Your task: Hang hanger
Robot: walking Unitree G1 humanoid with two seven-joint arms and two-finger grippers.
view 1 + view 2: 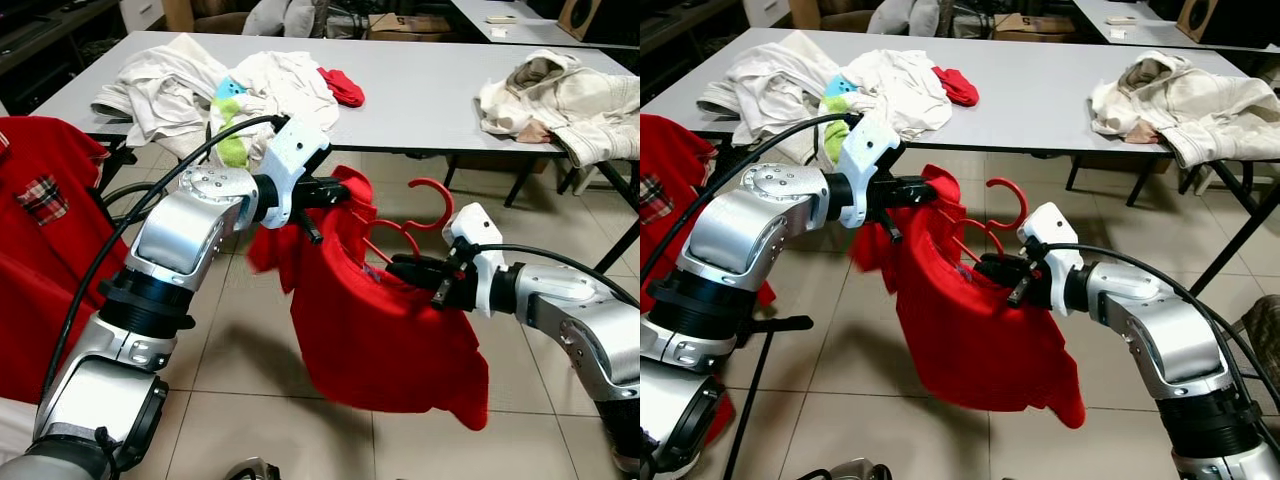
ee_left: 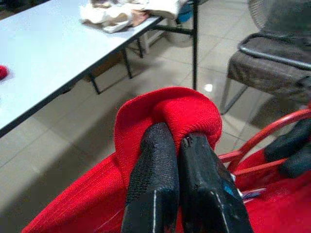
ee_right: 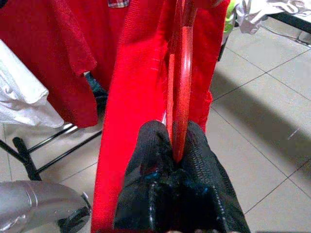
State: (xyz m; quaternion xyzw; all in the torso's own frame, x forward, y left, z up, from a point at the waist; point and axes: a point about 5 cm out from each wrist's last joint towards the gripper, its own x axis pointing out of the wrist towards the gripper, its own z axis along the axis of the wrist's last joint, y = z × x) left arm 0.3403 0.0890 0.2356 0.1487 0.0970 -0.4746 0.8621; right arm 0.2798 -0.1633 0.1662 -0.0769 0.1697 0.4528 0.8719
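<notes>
Both eye views look forward and down from the robot's head, over its two arms, onto the tiled floor (image 1: 250, 330) and the far grey counter (image 1: 1040, 90). They share nearly the whole scene, offset sideways: the red hanger (image 1: 432, 205) and the red garment (image 1: 970, 330) sit further left in the right eye view. The left wrist view looks at close range along the left hand (image 2: 181, 145), past pinched red cloth toward the counter and a chair (image 2: 272, 68). The right wrist view looks at close range along the right hand (image 3: 174, 145), up the hanger toward red clothes (image 3: 58, 63) hanging beyond.
</notes>
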